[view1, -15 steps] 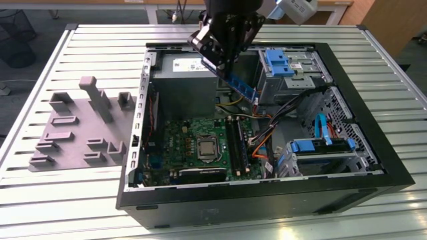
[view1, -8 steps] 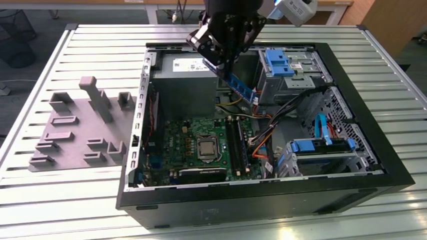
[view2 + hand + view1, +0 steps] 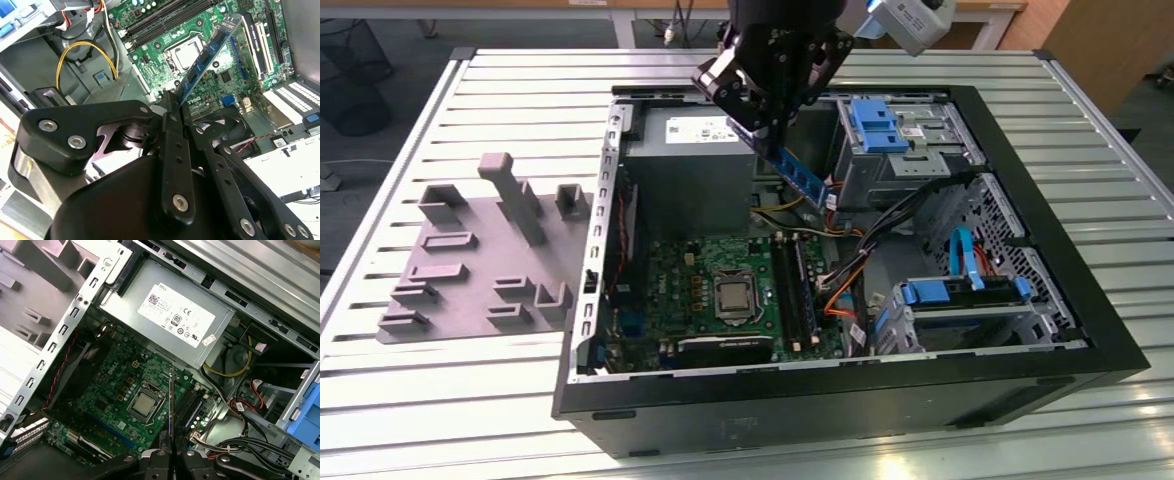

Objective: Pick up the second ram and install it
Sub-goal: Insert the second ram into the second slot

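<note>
The second ram (image 3: 801,177) is a thin blue-green stick, held tilted in the air above the open computer case (image 3: 1067,330). My gripper (image 3: 757,112) is shut on it near its middle. In the second wrist view the ram (image 3: 207,52) sticks out from the black fingers (image 3: 170,107) over the green motherboard (image 3: 220,80). The first wrist view has the ram (image 3: 171,405) edge-on as a thin line rising from the gripper (image 3: 171,449). The long black memory slots (image 3: 793,290) (image 3: 192,406) lie below it, beside the processor socket (image 3: 735,297).
A grey power supply (image 3: 694,160) fills the case's far corner. Blue drive bays (image 3: 881,125) (image 3: 961,295) and loose cables (image 3: 854,280) sit on the exterior view's right. The grey holder block (image 3: 480,250) lies on the slatted table (image 3: 454,400) to the exterior view's left.
</note>
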You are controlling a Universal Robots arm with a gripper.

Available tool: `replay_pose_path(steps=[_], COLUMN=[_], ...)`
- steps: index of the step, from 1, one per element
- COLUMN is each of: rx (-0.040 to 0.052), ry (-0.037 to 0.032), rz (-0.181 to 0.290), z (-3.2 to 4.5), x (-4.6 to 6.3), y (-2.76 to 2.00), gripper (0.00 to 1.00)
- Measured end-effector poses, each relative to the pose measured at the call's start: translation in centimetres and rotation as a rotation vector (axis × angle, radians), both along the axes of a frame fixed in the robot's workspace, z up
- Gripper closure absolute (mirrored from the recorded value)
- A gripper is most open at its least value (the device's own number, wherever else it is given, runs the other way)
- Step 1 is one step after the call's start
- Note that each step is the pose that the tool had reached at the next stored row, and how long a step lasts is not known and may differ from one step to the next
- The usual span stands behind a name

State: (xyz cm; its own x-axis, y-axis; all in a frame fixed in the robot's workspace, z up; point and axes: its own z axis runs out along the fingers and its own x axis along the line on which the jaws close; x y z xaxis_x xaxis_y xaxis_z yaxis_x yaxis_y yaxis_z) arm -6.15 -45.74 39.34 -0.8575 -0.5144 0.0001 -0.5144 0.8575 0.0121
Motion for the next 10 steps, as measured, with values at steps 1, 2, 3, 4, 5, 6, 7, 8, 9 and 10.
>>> replay_pose_path(steps=[1,2,3,4,5,6,7,8,9,10], rx=[0.0,0.0,0.0,0.0,0.0,-0.0001,-0.0001,-0.0002,-0.0002,-0.0004], ry=[0.0,0.0,0.0,0.0,0.0,0.0,0.0,0.0,0.0,0.0], rz=[0.0,0.0,0.0,-0.001,-0.002,-0.007,-0.016,-0.026,-0.038,-0.051], z=[0.0,0.0,0.0,0.0,0.0,0.0,0.0,-0.01,-0.01,-0.02], x=[0.0,0.0,0.0,0.0,0.0,0.0,0.0,0.0,0.0,0.0], y=[0.0,0.0,0.0,0.0,0.0,0.0,0.0,0.0,0.0,0.0], gripper=[0.86,0.86,0.86,0.86,0.86,0.86,0.86,0.86,0.86,0.86])
